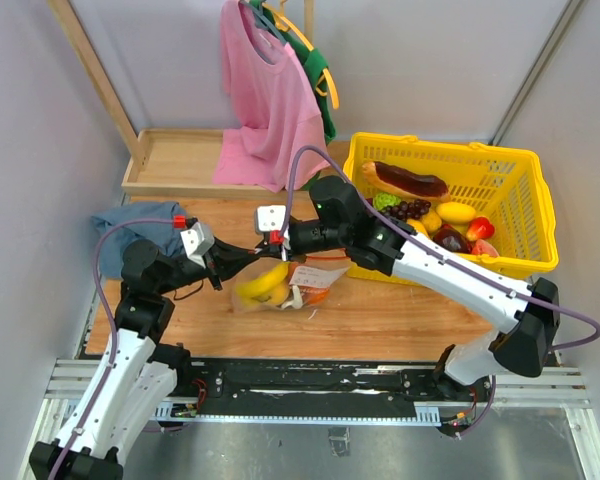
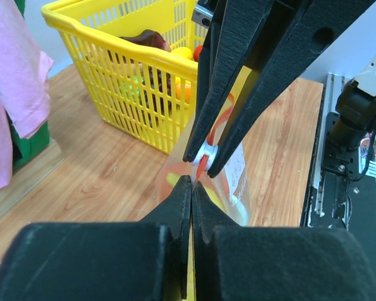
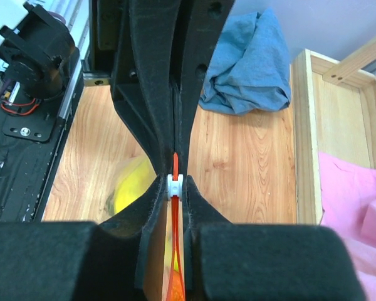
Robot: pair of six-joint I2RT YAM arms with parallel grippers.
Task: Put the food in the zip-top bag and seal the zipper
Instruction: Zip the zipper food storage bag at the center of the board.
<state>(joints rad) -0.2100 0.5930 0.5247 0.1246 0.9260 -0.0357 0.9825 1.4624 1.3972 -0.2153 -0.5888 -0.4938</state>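
Pinching the bag [image 1: 280, 288] edge, left fingers [image 2: 177, 204] sit shut; right fingers [image 3: 151, 200] squeeze the zipper [image 3: 175, 251] slider [image 3: 175, 184], basket [image 1: 525, 200] crowding just beside.

Left claw [image 2: 192, 188] clamped, right claw [image 3: 175, 185] clamped, tips facing close together.

The zip-top bag [image 1: 280, 290] is clear, with a yellow banana [image 1: 263, 283] and something orange showing through. Its label [image 2: 237, 170] is white with fine dark print. The zipper [image 3: 175, 276] is red and its slider [image 3: 174, 184] is white. The basket [image 1: 525, 215] is bright yellow mesh and holds dark purple grapes [image 1: 408, 210] and a red strawberry [image 1: 479, 228]. The table [image 1: 410, 315] is pale wood grain. The shirt [image 1: 265, 100] is pink and the cloth [image 1: 130, 225] is blue.
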